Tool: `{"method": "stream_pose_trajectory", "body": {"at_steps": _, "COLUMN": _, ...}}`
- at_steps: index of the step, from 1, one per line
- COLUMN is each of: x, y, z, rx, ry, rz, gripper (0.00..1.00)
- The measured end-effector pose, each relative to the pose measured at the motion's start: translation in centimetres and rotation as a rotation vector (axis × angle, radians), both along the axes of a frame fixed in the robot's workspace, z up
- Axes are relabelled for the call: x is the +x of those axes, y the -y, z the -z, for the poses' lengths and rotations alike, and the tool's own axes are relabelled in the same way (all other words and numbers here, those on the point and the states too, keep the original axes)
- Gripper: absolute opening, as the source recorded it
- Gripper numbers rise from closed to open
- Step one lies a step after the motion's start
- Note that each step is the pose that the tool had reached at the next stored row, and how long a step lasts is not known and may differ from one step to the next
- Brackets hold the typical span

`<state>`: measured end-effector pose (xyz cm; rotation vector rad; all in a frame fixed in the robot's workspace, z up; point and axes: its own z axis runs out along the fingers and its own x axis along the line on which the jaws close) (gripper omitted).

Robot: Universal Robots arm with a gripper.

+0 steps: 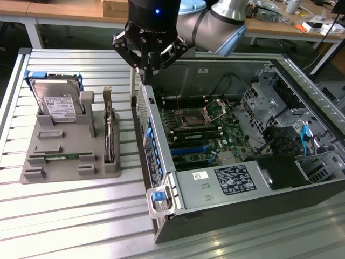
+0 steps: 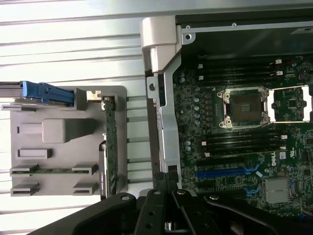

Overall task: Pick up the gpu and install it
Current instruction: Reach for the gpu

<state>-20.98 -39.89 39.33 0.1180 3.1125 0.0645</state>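
The gpu [image 1: 109,128], a thin dark card with a metal end bracket, stands on edge in a slot of the grey holder [image 1: 64,141] on the exterior view's left. The wrist view shows it from above as a narrow strip, the gpu [image 2: 110,147], in the holder [image 2: 63,105]. My gripper [image 1: 144,69] hangs above the left wall of the open computer case [image 1: 161,178], to the right of the gpu and apart from it. It is shut, with nothing between its fingers. In the wrist view the gripper [image 2: 168,188] sits over the case wall.
A silver hard drive [image 1: 56,100] in a blue frame stands at the holder's back, and a green memory stick [image 1: 59,157] lies at its front. Inside the case lie the motherboard [image 1: 210,135], an open CPU socket [image 2: 244,107] and blue card slots [image 2: 227,172]. Workbenches stand behind.
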Motion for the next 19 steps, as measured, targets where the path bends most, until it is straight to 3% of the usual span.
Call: {"method": "stream_pose_trajectory", "body": {"at_steps": 19, "x": -1.4, "y": 0.00, "z": 0.00, "rx": 0.0000, "ry": 0.0001, "rz": 0.000, "gripper": 0.11}}
